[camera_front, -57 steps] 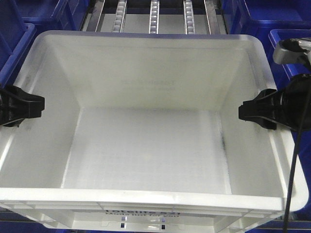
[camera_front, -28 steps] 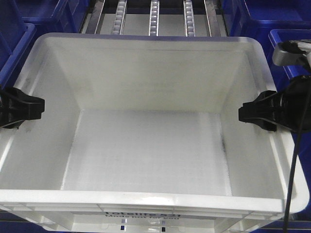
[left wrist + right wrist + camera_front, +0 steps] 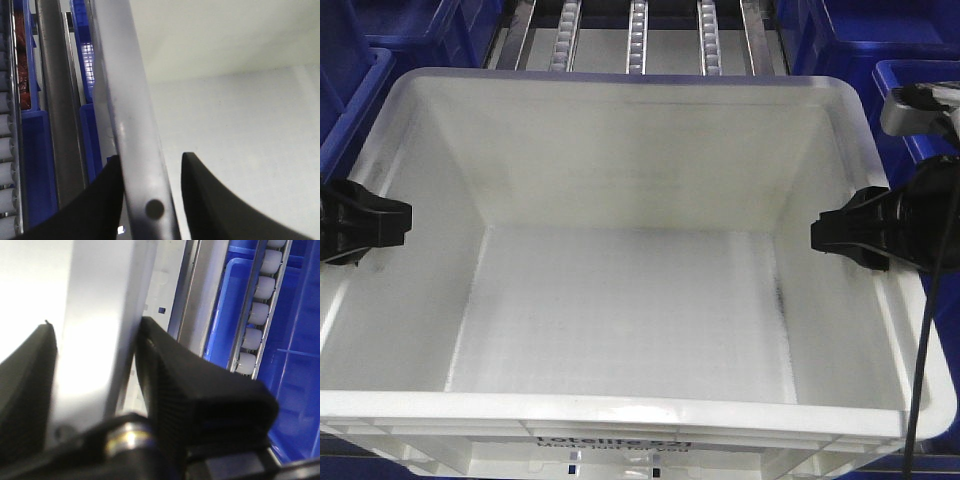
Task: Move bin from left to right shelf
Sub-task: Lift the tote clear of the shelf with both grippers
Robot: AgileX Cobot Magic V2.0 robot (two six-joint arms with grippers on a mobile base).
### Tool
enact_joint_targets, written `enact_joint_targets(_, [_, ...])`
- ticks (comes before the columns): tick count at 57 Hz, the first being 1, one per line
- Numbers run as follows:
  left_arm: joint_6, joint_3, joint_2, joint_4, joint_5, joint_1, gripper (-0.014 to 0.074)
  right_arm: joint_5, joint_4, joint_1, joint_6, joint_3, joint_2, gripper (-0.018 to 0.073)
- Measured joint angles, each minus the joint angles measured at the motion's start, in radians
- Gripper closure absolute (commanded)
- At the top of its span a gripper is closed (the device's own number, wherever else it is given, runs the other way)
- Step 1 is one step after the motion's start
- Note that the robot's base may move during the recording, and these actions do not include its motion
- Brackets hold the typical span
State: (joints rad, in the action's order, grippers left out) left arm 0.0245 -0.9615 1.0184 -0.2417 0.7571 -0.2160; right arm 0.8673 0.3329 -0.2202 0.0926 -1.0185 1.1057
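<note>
Since the bin (image 3: 630, 330) must ride level, we have left gripper (image 3: 370, 222) and right gripper (image 3: 855, 232) pinching its opposite rims, rollers (image 3: 637, 35) beyond it.

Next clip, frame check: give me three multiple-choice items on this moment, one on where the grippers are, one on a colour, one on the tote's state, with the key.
1. Where do the left gripper and right gripper sit on the white bin?
A. One on each side rim.
B. Both on the front rim.
C. Both on its floor.

2. What colour are the neighbouring bins?
A. Red.
B. Blue.
C. Green.

3. What is the state of the white bin's inside?
A. Lidded.
B. Packed with parts.
C. Open and empty.

Key:
1 A, each wrist view shows fingers straddling a side rim.
2 B, blue walls flank it in the front view.
3 C, its bare floor shows fully.
</note>
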Motion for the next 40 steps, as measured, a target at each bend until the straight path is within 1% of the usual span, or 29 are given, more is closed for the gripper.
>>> enact_joint_targets(40, [0.001,0.0,0.0,0.0,0.001,0.0,0.0603,0.0,0.0,0.0,0.0,0.0,0.0,0.0564])
